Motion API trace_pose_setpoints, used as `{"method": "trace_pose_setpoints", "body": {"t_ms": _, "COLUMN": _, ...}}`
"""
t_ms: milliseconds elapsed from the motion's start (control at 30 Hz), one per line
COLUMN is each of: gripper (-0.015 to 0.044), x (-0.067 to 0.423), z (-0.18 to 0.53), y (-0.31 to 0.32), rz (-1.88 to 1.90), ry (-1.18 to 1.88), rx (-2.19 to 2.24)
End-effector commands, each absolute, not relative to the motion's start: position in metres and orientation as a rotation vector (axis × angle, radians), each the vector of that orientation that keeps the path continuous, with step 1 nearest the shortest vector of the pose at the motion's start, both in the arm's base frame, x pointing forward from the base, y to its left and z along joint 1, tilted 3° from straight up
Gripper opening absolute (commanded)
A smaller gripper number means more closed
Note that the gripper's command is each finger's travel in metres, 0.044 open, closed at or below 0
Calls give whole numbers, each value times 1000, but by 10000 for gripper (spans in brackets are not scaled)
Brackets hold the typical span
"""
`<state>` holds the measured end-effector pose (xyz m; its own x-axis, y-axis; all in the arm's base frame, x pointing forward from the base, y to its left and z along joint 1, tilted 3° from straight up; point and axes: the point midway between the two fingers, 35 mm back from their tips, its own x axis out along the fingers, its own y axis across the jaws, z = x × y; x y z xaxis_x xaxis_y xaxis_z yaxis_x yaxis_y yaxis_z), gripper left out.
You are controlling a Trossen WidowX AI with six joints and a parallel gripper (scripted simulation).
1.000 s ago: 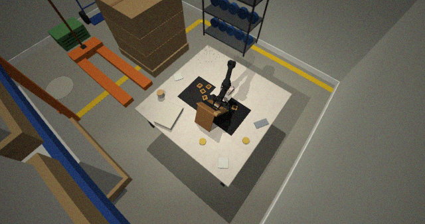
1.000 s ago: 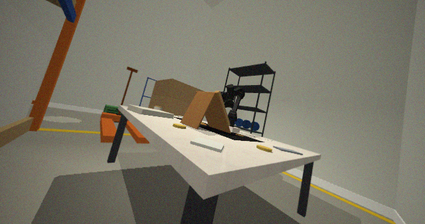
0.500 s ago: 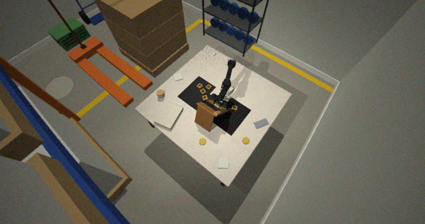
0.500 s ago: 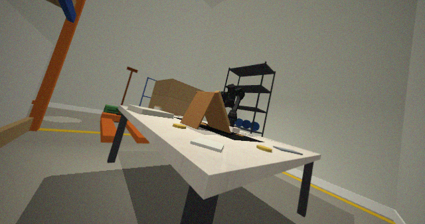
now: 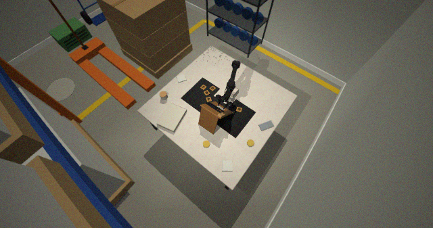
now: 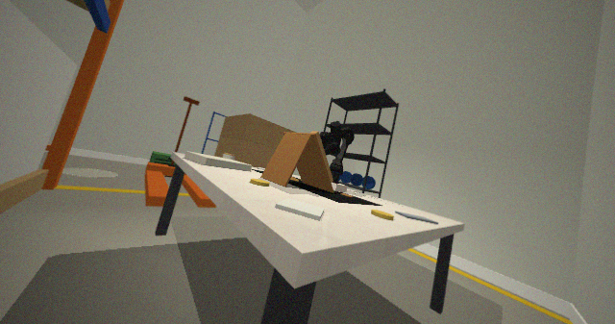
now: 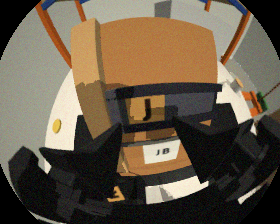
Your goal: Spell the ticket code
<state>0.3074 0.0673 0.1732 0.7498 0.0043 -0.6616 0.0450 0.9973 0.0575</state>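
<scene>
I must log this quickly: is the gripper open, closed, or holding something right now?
Gripper: jaws partly open, holding nothing.

Counts on the white surface [image 5: 270, 96]

Five loose letter tiles [image 5: 206, 93] on one black mat [image 5: 194, 96], one brown board [image 5: 208, 118], two yellow discs [image 5: 250, 143], one cup [image 5: 164, 95], four flat pads [image 5: 172, 116], one arm [image 5: 231, 82].

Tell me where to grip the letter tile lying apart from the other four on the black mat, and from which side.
Probably from straight above, fingers across two opposite edges of the tile. It lies flat on the mat, so only its thin edges offer a hold, and the board stands close by.
</scene>
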Motion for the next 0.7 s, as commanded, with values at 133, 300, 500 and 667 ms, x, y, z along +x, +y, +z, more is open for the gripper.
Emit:
{"method": "trace_pose_setpoints", "body": {"t_ms": 133, "gripper": 295, "x": 304, "z": 177, "y": 67, "rz": -26, "ry": 720, "rx": 75}}
{"method": "trace_pose_setpoints", "body": {"t_ms": 300, "gripper": 295, "x": 302, "z": 179, "y": 66, "rz": -26, "ry": 720, "rx": 75}}
{"method": "trace_pose_setpoints", "body": {"t_ms": 500, "gripper": 295, "x": 301, "z": 181, "y": 66, "rz": -26, "ry": 720, "rx": 75}}
{"method": "trace_pose_setpoints", "body": {"t_ms": 667, "gripper": 295, "x": 300, "z": 183, "y": 65, "rz": -26, "ry": 720, "rx": 75}}
